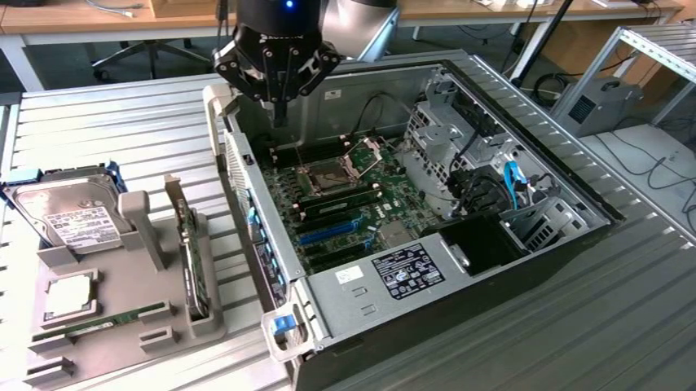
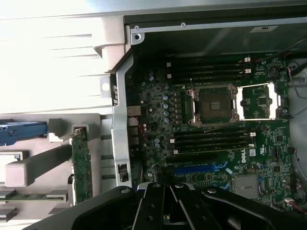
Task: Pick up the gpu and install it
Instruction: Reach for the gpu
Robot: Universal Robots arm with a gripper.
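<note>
Hovering above the case (image 1: 359,303) rim, our hand (image 1: 280,112) is clenched and empty; we see the gpu (image 1: 192,259), apparently on edge, in the rack (image 1: 109,342).

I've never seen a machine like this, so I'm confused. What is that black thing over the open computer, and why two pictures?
It is a robot arm. The black part at its end is the gripper, its pinching hand. It is shut and empty, above the open computer case. One picture comes from a camera off to the side; the other from a camera on the robot's wrist, looking onto the circuit board inside. Beside the case a grey holder keeps parts: a hard drive, a chip, a memory stick, and the graphics card standing on edge. The robot should fit that card in; it is not picked up yet.
</note>
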